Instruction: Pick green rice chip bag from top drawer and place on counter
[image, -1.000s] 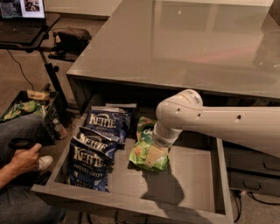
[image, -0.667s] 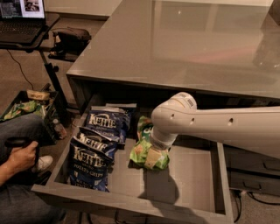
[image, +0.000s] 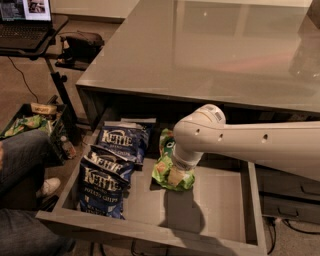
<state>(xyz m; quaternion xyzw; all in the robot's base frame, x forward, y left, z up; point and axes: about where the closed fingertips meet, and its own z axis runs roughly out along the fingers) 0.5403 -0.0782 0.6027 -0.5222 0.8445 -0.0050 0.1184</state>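
**Sam:** Where is the gripper (image: 179, 173) now?

**Me:** I have it down in the top drawer (image: 215, 202), right on top of the green rice chip bag (image: 162, 170). The big white arm (image: 250, 142) covers it. I cannot tell if it is open or closed, or if it has the bag.

**Sam:** Which step are we on?

**Me:** The grab, I think. The bag lies near the middle of the drawer, just beside the blue chip bags (image: 120, 142). It is not on the counter (image: 200, 55) yet.

**Sam:** What comes next?

**Me:** I make sure the hold is good. Then I lift the bag up past the drawer's low sides and out from under the counter's edge, and set it on top.

**Sam:** What does the bag look like?

**Me:** Small, bright green and crinkly, with a dark round mark near its top. It looks soft and light, so I squeeze gently.
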